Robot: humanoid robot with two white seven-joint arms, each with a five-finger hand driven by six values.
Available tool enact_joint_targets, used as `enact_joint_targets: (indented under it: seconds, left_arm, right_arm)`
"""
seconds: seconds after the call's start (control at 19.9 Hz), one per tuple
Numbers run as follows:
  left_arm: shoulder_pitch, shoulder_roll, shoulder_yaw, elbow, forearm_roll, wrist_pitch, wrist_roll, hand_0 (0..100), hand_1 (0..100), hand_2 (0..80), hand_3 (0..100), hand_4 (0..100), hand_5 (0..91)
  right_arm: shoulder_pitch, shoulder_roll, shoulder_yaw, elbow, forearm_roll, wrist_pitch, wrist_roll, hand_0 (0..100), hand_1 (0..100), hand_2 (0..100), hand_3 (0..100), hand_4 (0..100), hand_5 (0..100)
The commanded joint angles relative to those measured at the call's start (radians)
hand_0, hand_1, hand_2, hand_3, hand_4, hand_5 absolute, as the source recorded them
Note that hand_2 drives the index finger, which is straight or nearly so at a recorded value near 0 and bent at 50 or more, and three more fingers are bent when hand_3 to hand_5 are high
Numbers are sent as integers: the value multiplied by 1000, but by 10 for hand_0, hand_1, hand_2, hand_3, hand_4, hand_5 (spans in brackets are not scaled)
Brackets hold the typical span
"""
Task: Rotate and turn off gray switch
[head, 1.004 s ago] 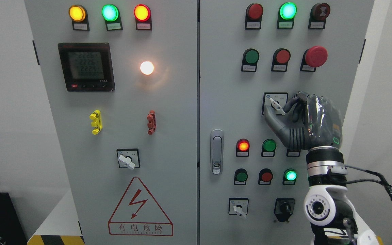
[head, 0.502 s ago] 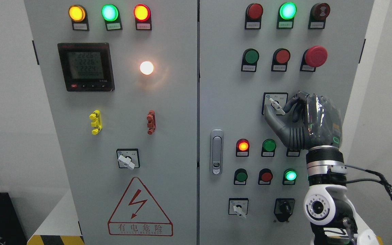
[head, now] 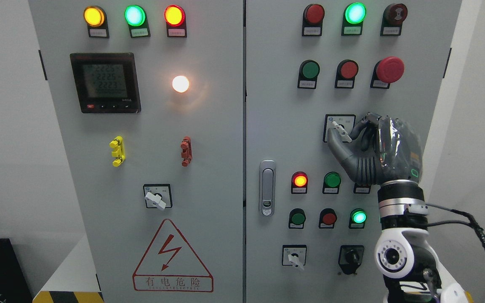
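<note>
One dark ribbed right hand (head: pixel 369 147) pinching small gray switch (head: pixel 340 131) lever.

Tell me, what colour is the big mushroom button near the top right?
Red. The big mushroom button shows best in the head view.

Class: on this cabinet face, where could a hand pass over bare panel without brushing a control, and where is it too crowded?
Bare: between the meter and yellow clip; between the latch and right door's buttons above. Crowded: around the right hand on the gray switch, with lamps just below.
</note>
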Motion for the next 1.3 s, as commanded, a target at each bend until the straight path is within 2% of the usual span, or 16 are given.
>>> enact_joint_targets:
  seconds: [0.0, 1.25]
  left_arm:
    - [-9, -1, 8, -25, 20, -1, -1, 120, 389, 0, 0, 0, 0]
    - [-9, 1, 8, -25, 20, -1, -1, 120, 389, 0, 0, 0, 0]
  right_arm:
    - [-6, 0, 12, -1, 0, -2, -5, 315, 393, 693, 953, 954, 1000]
    - [-5, 9, 18, -3, 0, -2, -10, 456, 402, 736, 995, 971, 1000]
